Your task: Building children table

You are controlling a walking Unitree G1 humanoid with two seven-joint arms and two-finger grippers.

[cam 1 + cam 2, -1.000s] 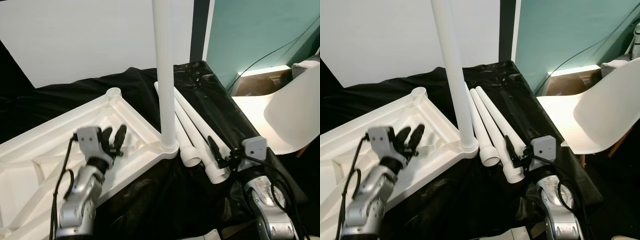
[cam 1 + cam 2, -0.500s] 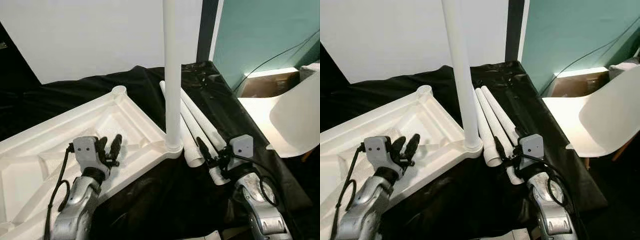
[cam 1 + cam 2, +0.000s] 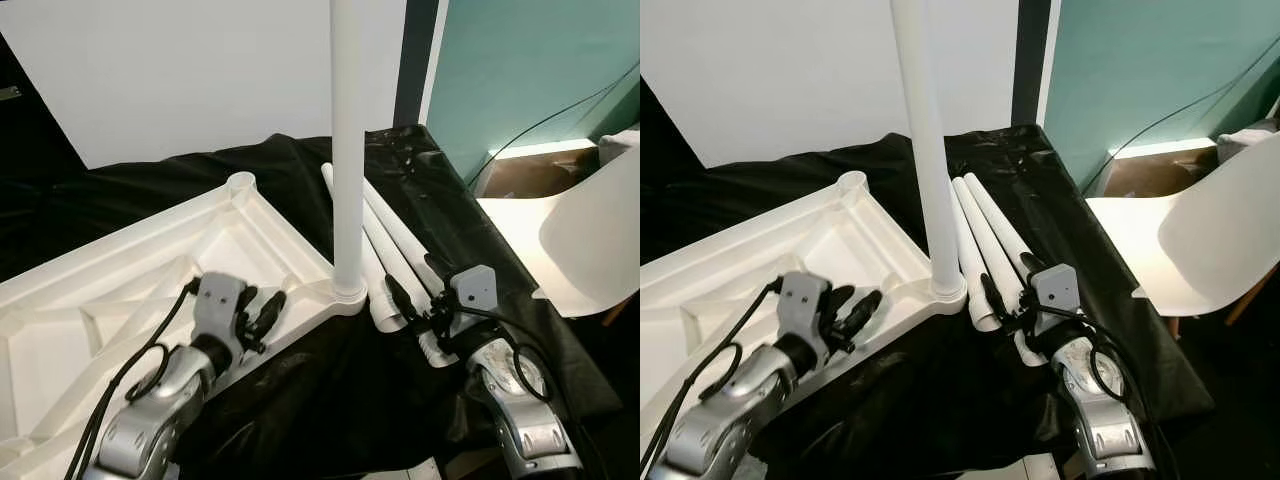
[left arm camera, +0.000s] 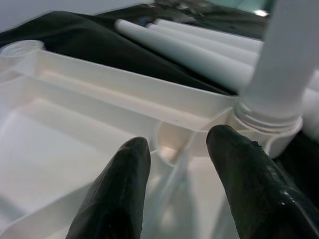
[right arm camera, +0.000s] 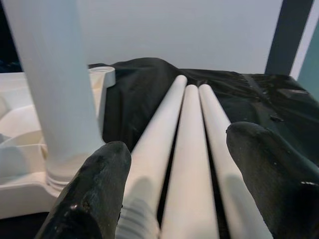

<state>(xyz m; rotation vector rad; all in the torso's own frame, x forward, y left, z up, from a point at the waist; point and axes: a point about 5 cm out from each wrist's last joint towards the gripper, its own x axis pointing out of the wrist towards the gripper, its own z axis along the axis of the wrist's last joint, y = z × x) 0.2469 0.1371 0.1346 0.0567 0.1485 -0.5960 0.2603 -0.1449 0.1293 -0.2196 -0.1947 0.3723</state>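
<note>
Left gripper [image 3: 262,316] spread, shifted toward upright leg [image 3: 347,150], right gripper [image 3: 412,303] parted over loose legs [image 3: 400,240]

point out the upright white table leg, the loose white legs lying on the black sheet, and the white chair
upright white plastic table leg [image 3: 347,150], left eye view, mid shaft
loose white plastic legs [image 5: 189,149], right wrist view, middle leg's shaft
white moulded chair [image 3: 1210,235], right eye view, backrest

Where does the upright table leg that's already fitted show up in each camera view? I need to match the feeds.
Left eye view: upright leg stands mid-frame in the upturned tabletop's near corner socket.
Right eye view: same leg, a bit left of centre.
Left wrist view: its base is beyond the left end effector.
Right wrist view: it stands beside the right end effector.
Shared landmark: three loose legs lying on black sheeting.
</note>
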